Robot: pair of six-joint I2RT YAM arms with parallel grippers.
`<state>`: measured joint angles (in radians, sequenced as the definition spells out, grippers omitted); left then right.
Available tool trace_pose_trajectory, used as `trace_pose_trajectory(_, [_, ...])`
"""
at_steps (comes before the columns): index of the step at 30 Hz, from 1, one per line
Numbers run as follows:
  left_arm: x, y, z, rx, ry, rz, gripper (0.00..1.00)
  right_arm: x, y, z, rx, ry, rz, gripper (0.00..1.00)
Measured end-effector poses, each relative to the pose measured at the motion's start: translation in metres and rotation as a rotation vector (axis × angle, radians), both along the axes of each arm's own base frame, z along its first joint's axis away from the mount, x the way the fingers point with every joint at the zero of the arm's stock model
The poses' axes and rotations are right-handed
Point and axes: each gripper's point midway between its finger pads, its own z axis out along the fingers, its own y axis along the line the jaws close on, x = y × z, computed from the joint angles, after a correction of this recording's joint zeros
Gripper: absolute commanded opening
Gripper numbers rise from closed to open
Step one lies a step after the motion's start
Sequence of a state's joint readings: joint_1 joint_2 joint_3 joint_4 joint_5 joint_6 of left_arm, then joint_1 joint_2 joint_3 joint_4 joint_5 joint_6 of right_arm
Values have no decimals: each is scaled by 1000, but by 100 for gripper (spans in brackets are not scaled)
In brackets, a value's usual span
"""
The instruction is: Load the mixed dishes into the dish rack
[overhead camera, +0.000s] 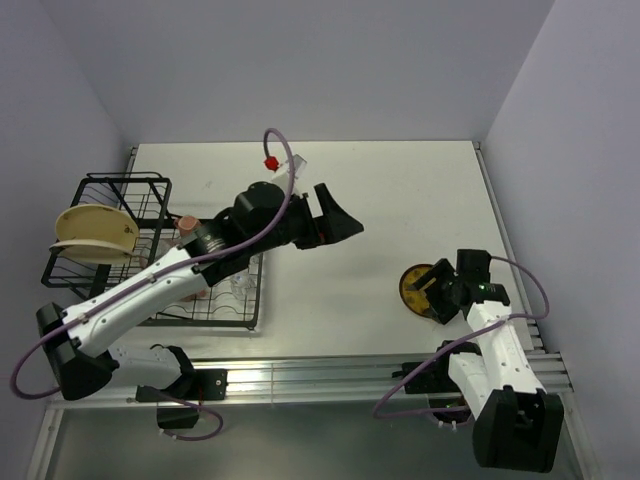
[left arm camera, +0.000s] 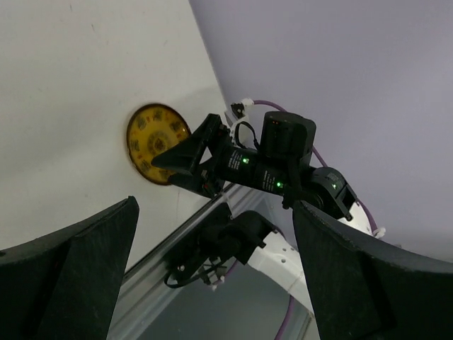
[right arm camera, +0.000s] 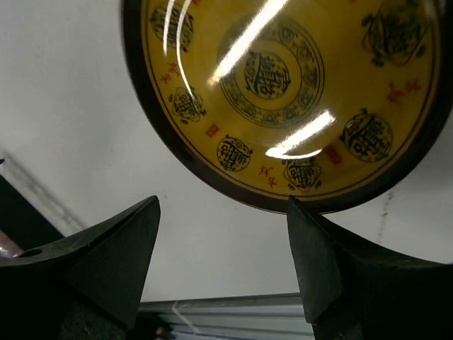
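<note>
Now the right gripper tilts open over the yellow plate; the outstretched left gripper gapes too.

Soft, even light from above keeps the white tabletop bright, with only faint shadows under the arms. In the right wrist view, white streaks of glare cross the glossy yellow plate, and the fingers near the lens are dark and slightly blurred.

The yellow-and-dark ornate plate carries dark seal-style emblems and small red characters, too stylised to read.
</note>
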<state>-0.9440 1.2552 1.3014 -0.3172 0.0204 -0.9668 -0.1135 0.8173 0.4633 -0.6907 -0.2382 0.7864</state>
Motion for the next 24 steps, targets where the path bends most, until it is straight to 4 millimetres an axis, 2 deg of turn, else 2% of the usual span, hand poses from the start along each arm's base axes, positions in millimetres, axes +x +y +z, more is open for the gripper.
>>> trace_pose_trajectory(4, [-3,-18,-24,26,68,-55,99,-12,10,-15,95,55,-41,78])
trace_pose_trajectory(12, [-9,-39,-47,68,156,-131,99,-13,8,-19,119,61,-114,75])
trace_pose_trajectory(15, [-10,-40,-56,91,178,-138,99,-14,9,-20,125,64,-115,74])
trace_pose_trajectory(20, [-13,-40,-57,91,186,-151,99,-9,7,-17,101,51,-72,75])
trace_pose_trajectory(24, [-13,-40,-57,92,187,-153,99,4,6,-11,86,43,-11,76])
